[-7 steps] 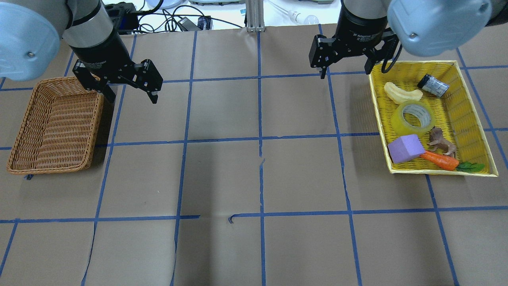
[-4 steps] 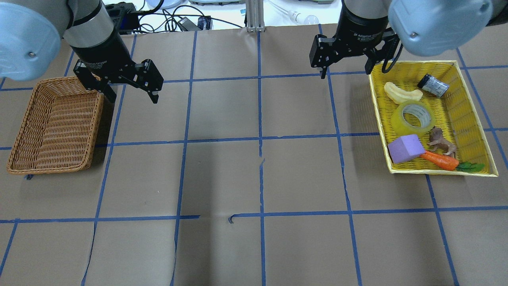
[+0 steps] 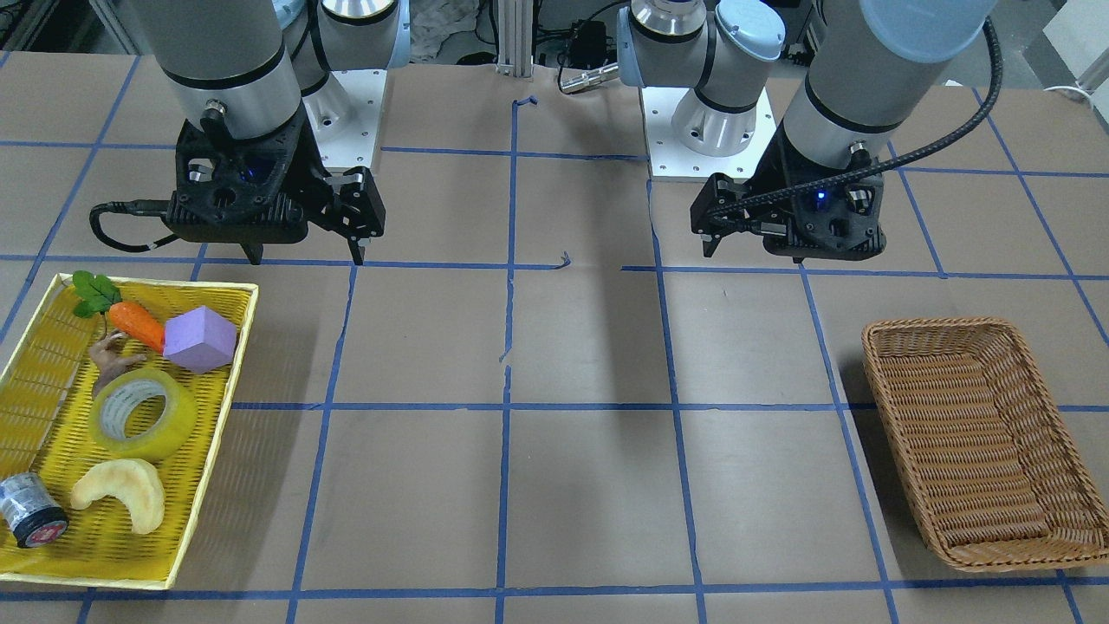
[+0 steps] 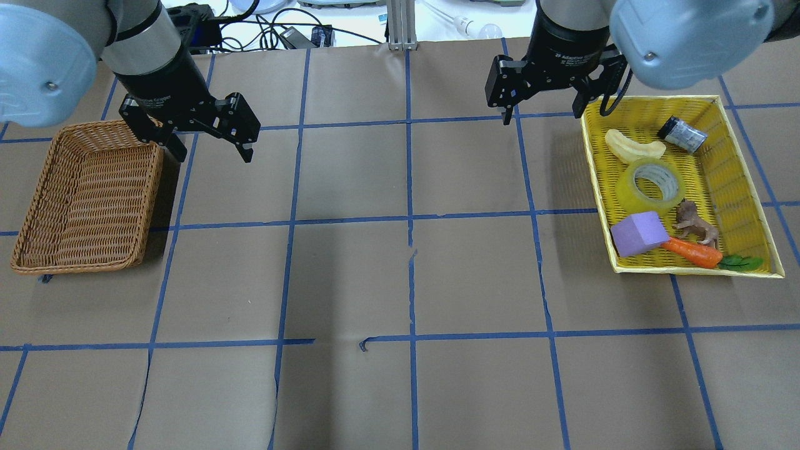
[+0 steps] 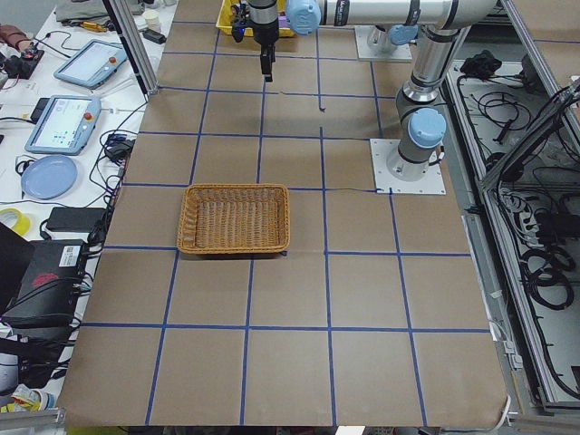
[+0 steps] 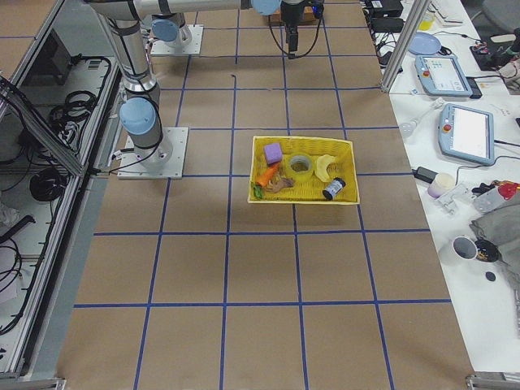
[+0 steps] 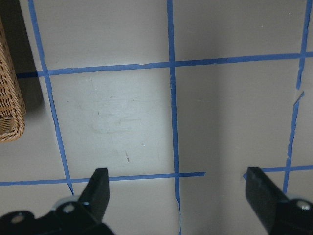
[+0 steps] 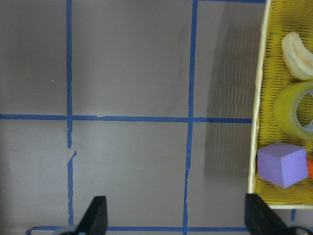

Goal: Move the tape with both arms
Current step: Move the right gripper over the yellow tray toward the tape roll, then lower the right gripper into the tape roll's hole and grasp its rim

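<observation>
Lying tape (image 4: 632, 190), apart from jaws

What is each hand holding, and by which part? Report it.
Nothing is held. The left hand and right hand are open and empty; the tape lies in the yellow tray.

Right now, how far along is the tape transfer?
Done: nothing yet. The tape lies in the yellow tray. In hand: nothing. The right claw hangs open near the tray's corner, and the left claw is open by the wicker basket; both are empty. Left: pick up the tape, pass it across, and presumably drop it in the basket.
</observation>
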### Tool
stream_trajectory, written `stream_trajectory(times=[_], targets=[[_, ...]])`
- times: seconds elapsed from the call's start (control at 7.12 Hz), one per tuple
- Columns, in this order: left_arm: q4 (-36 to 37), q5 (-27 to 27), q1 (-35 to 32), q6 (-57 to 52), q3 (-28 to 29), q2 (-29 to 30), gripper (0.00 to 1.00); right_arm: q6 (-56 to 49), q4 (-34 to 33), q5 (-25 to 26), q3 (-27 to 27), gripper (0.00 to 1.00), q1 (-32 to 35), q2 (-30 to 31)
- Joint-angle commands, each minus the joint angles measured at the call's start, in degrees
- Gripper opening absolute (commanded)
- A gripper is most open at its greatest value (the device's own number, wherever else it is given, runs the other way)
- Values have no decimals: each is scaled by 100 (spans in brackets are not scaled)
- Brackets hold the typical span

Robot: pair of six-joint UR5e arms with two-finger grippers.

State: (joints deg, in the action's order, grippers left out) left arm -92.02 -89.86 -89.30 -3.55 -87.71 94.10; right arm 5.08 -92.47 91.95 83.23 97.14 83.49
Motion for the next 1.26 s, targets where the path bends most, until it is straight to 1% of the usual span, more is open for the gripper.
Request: stream_trajectory(times=[0.0, 0.14, 0.28, 0.42, 0.56, 0.7, 0.84, 1.12], targets=[[0, 38, 0, -5, 0, 3, 100, -85, -42, 16, 0, 100, -46, -34], [0, 30, 0, 4, 0, 3, 100, -304, -51, -54, 0, 100, -281, -43], [0, 21, 0, -5, 0, 3, 100, -636, -51, -63, 9, 100, -736, -78], [0, 21, 0, 4, 0, 3, 100, -1284, -69, -55, 27, 100, -1123, -209], [0, 12, 0, 4, 0, 3, 100, -1725, -217, -55, 88, 100, -1371, -419], [0, 21, 0, 4, 0, 3, 100, -2173, -514, -37, 175, 100, -1521, -786], [0, 21, 0, 4, 0, 3, 100, -2787, -796, -46, 307, 100, -1879, -947], [0, 30, 0, 4, 0, 3, 100, -3974, -1699, -63, 850, 100, -2618, -1307]])
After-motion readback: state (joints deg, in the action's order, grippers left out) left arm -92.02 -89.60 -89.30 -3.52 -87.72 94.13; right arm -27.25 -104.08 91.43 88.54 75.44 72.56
